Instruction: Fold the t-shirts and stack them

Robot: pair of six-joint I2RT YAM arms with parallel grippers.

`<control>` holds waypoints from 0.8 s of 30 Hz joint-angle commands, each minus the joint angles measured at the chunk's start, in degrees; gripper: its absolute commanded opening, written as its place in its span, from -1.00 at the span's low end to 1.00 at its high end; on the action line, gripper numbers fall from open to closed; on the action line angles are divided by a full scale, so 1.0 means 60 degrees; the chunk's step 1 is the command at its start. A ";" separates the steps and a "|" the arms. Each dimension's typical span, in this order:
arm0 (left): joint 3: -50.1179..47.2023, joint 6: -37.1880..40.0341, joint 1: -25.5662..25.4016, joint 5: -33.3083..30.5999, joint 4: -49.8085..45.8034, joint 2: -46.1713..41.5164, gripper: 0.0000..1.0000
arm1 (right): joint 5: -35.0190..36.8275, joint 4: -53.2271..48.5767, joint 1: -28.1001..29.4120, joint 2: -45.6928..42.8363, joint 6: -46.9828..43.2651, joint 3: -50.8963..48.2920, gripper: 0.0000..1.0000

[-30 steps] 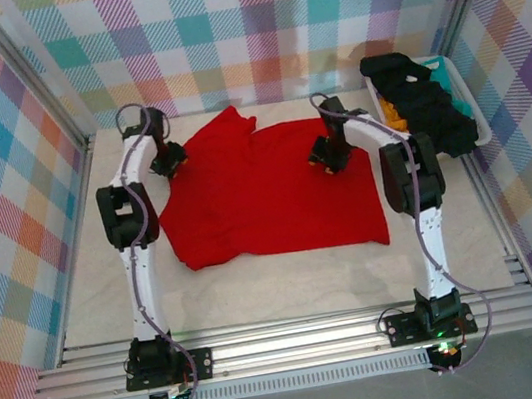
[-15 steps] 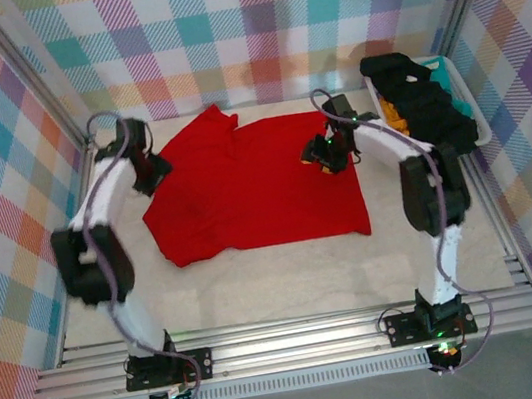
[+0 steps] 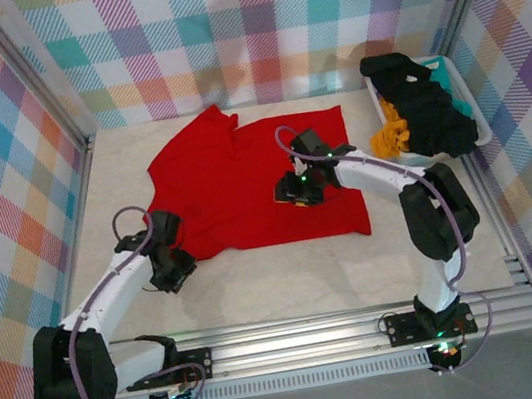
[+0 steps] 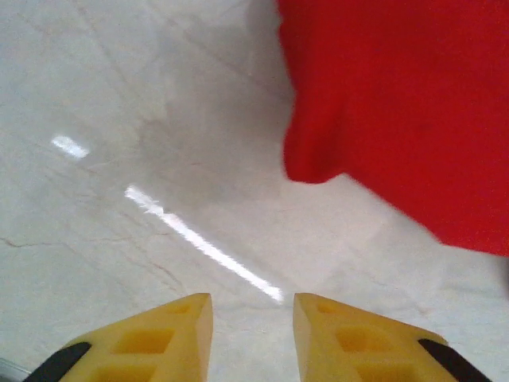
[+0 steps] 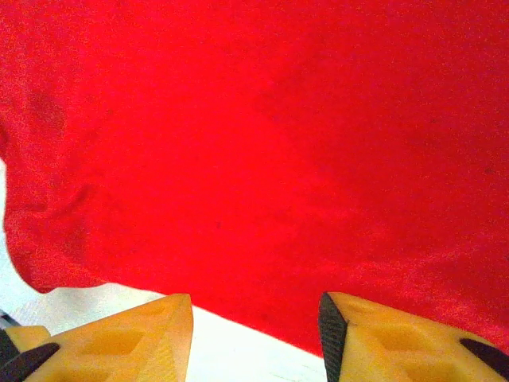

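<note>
The jaws of the left gripper (image 4: 253, 306) are held apart with nothing between them, and bare table (image 4: 119, 119) lies under and ahead of the tips. Just beyond them, ahead and to the right, the rounded corner of the red shirt (image 4: 398, 103) is seen, so this gripper is judged to be lined up for a pinch at that corner. The jaws of the right gripper (image 5: 254, 306) are likewise apart and unloaded. A strip of table shows between the tips, and the shirt's edge runs just ahead, with red cloth spread beyond it to both sides. From above, the shirt is seen lying opened out and flat on the table, not yet folded, with the left gripper at its near left corner and the right gripper over its right half. An open spread is what a first fold calls for. Nothing stands between either pair of jaws and the cloth. Well to the right of the right jaws a basket (image 3: 480, 125) is set against the wall, heaped with a black shirt (image 3: 423, 104) and an orange shirt (image 3: 393, 136), both yet to be taken out. A rumpled sleeve at the shirt's far edge may want smoothing first
</note>
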 commanded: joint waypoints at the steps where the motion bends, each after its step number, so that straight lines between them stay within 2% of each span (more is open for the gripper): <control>1: 0.0021 -0.0153 -0.0118 -0.1061 0.0381 0.0256 -0.18 | -0.0071 -0.0351 0.0107 0.0239 0.0070 0.0258 -0.08; 5: 0.0510 0.0035 -0.0106 -0.1416 0.0863 0.1730 -0.10 | 0.0258 -0.0395 0.0107 0.0350 0.0044 -0.0061 -0.08; 9: 0.0605 0.0216 -0.0106 -0.1676 0.1870 0.2108 -0.04 | 0.0578 -0.0545 0.0081 0.0482 -0.0019 -0.0263 -0.08; 15: 0.1224 0.0770 -0.0106 -0.2061 0.2473 0.2921 -0.05 | 0.0941 -0.0682 -0.0271 0.0483 0.0301 -0.0954 -0.10; 19: 0.1418 0.1171 -0.0136 -0.2341 0.2928 0.2950 -0.04 | 0.1304 -0.0751 -0.0442 0.0062 0.0435 -0.1481 -0.09; 24: 0.1915 0.1530 -0.0136 -0.2117 0.2827 0.3979 -0.02 | 0.1757 -0.1022 -0.0619 -0.0800 0.0545 -0.2065 -0.09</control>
